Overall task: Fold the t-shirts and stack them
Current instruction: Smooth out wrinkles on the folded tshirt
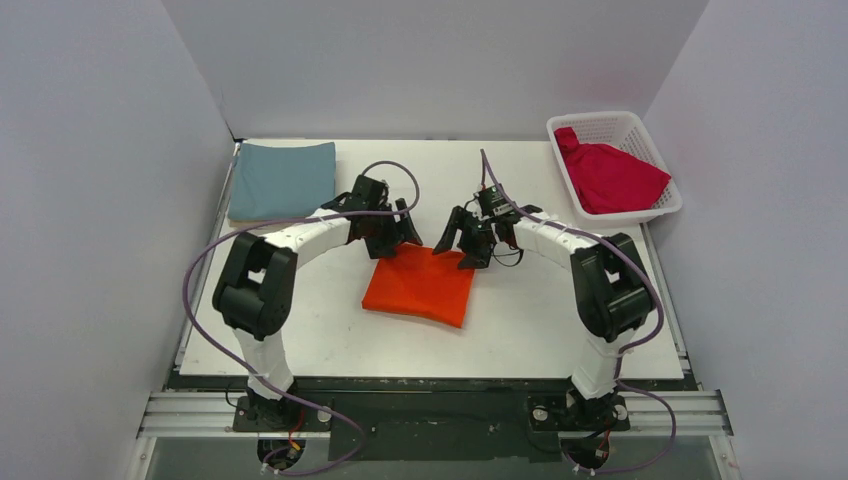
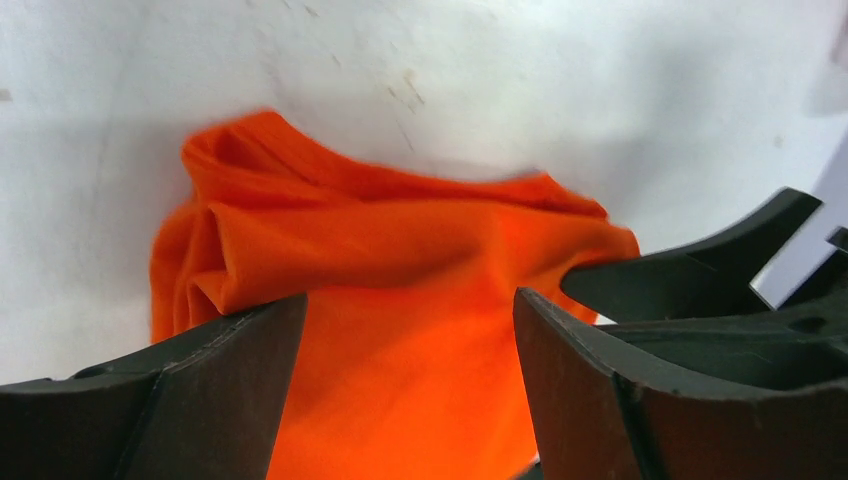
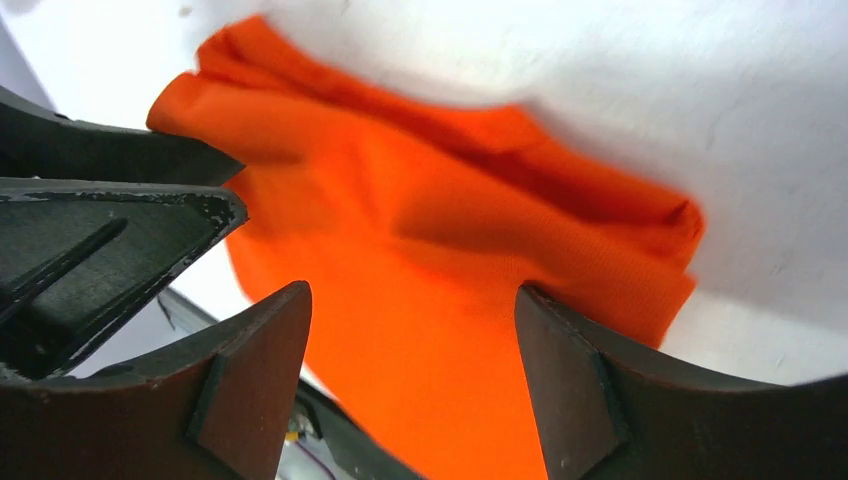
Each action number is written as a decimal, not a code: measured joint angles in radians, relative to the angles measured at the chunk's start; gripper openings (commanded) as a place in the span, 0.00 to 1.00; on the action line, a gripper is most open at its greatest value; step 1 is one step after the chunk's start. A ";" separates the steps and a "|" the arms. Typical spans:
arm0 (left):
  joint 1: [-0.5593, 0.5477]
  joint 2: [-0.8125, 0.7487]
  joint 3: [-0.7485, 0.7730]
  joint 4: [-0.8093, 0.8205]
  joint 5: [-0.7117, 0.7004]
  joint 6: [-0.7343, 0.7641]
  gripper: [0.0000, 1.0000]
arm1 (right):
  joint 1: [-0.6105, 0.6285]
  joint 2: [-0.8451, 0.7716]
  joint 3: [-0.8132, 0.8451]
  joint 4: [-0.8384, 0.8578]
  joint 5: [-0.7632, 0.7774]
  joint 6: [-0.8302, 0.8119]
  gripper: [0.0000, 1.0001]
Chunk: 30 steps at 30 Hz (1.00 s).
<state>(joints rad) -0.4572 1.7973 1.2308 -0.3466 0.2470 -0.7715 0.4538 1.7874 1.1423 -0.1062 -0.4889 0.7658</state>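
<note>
Folded orange t-shirt [image 1: 420, 285] lies flat on the bench [image 1: 300, 330]. My left hand [image 1: 407, 234] and right hand [image 1: 458, 245], both spread wide and empty, hover above its far edge; bench surface borders the other edges.

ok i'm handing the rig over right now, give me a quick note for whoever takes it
Tools: left tool open over the far edge of the orange t-shirt, holding nothing; right tool open beside it, also empty.
Things: orange t-shirt folded in the middle of the table; teal t-shirt folded at the far left corner; red t-shirt crumpled in the white basket, far right.
Done: orange and teal folded.
Left: probably stack orange on teal, then fold and stack red.
</note>
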 measured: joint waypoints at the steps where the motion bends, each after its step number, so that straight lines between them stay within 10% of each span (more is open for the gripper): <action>1: 0.004 0.044 0.019 0.001 -0.003 0.002 0.85 | -0.007 0.032 0.013 0.009 0.004 0.000 0.68; 19: 0.064 0.158 0.065 0.035 -0.018 -0.022 0.85 | -0.106 0.184 0.095 0.079 -0.022 0.008 0.73; 30: 0.010 -0.219 -0.060 -0.056 -0.148 0.018 0.88 | 0.004 -0.137 0.032 -0.038 0.166 -0.042 0.70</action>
<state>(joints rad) -0.4469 1.5787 1.1709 -0.4023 0.0986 -0.7540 0.4580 1.6505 1.1748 -0.1444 -0.3233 0.7242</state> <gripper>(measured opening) 0.873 0.743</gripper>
